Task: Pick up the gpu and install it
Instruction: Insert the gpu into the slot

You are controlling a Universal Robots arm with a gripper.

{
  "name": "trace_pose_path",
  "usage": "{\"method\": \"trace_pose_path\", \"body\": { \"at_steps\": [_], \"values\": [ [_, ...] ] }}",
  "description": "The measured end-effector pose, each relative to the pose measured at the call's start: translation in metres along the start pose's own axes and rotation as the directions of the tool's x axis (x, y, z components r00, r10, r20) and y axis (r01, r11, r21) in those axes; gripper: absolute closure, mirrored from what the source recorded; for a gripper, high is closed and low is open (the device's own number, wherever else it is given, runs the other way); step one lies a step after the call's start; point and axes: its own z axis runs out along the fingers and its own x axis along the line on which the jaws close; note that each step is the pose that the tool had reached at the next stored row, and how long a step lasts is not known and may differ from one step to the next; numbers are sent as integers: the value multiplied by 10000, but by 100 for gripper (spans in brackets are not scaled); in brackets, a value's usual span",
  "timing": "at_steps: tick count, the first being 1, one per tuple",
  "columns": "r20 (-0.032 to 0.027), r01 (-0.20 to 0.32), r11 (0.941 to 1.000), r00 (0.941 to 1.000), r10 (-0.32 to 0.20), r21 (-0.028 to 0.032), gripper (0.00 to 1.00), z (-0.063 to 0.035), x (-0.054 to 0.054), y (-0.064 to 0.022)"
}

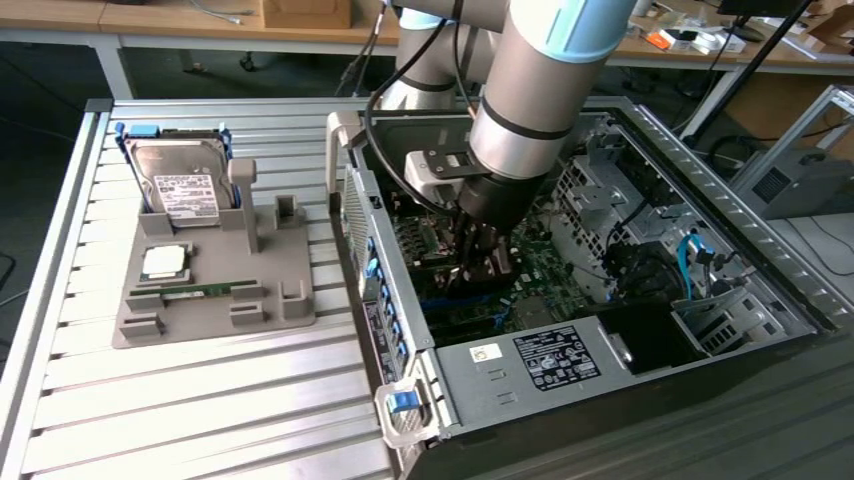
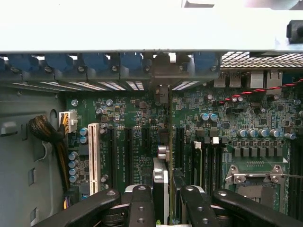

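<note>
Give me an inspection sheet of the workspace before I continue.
Surface: slatted metal table, a grey parts tray on it.
Job's things: gpu held edge-on over the motherboard slots inside the open computer case.
Clutter: hard drive, processor and memory stick on the tray.
Hand: hand inside the case, closed on the gpu.
Cables: blue cable in the case; red wires and a sleeved bundle by the board.
Surroundings: benches with boxes behind.
</note>
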Motion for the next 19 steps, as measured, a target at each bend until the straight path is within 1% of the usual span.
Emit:
{"method": "trace_pose_path", "body": {
  "at_steps": [4,8,19],
  "values": [
    [-1,-6,10000,10000,6,-1,73,0,1,0],
    [-18,-41,10000,10000,41,-1,73,1,1,-1],
    [-16,-43,10000,10000,43,0,73,35,0,-1]
  ]
}}
